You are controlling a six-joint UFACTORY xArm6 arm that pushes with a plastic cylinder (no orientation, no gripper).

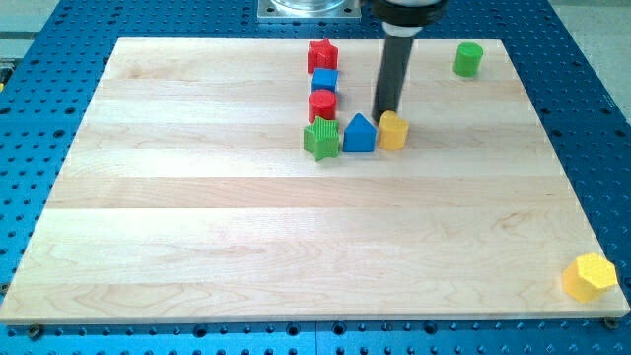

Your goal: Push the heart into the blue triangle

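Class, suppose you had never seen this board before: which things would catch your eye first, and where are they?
A tight cluster near the view's top centre: red star, blue cube, red cylinder, green star, blue triangle and yellow heart beside it. My tip stands just above the heart. A yellow hexagon sits alone at bottom right, a green cylinder top right.

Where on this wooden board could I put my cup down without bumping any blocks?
The board's whole lower half and the view's left are bare, bordered only by the yellow hexagon block at the bottom-right corner. The top centre is crowded around my tip.
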